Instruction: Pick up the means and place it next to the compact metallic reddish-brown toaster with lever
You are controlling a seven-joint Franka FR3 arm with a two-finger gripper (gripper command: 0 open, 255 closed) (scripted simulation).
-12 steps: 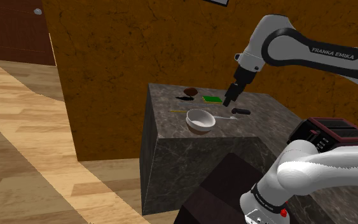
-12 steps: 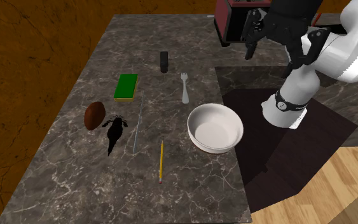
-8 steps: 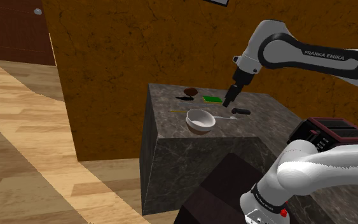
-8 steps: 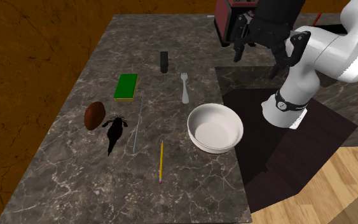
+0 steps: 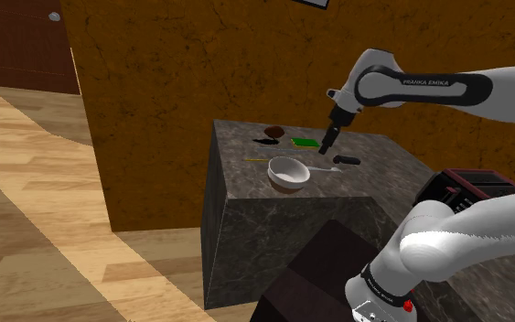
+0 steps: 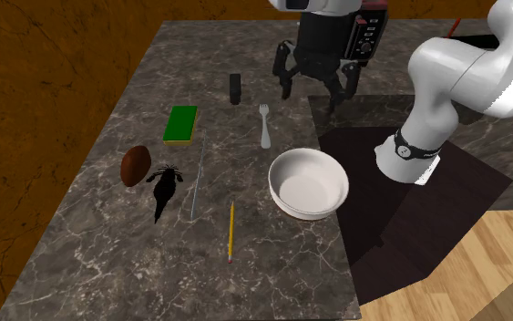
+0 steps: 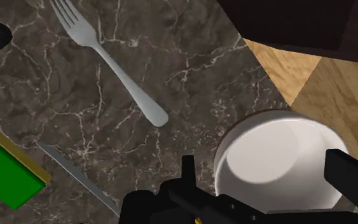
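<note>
My gripper (image 6: 315,91) hangs open above the marble counter (image 6: 99,264), between the silver fork (image 6: 264,125) and the stand. In the wrist view the fingers (image 7: 187,175) stand wide apart with nothing held; the white bowl (image 7: 279,159) lies below them and the fork (image 7: 107,57) is further ahead. The dark red toaster (image 5: 470,187) sits near the stand in the shoulder view, where the gripper (image 5: 324,146) hovers over the counter's far side. Nothing shows which item is the "means".
On the counter lie a green sponge (image 6: 181,124), a thin knife (image 6: 197,173), a yellow pencil (image 6: 230,232), a small black block (image 6: 235,88), a brown ball (image 6: 135,165), a black scorpion-like figure (image 6: 164,189) and the bowl (image 6: 308,182). An orange wall backs the counter.
The hand has swung from the stand's side toward the counter's middle and lowered, now near the fork and bowl. The fingers stayed open. Nothing on the counter moved.
</note>
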